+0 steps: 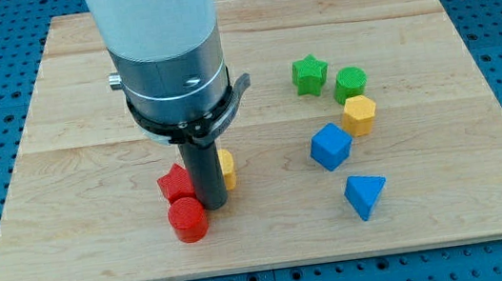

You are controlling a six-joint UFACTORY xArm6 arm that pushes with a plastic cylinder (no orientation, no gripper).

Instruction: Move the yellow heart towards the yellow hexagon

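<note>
The yellow heart (227, 168) lies near the board's middle, mostly hidden behind the dark rod; only its right edge shows. My tip (215, 205) rests on the board touching the heart's left side, with the red blocks just to its left. The yellow hexagon (359, 114) sits well to the view's right of the heart, just below a green round block (350, 82).
A red star-like block (175, 182) and a red cylinder (188, 219) sit left of and below the tip. A green star (309, 74), a blue cube (330, 145) and a blue triangular block (364, 194) lie at the right. The wooden board (77, 133) ends at blue pegboard.
</note>
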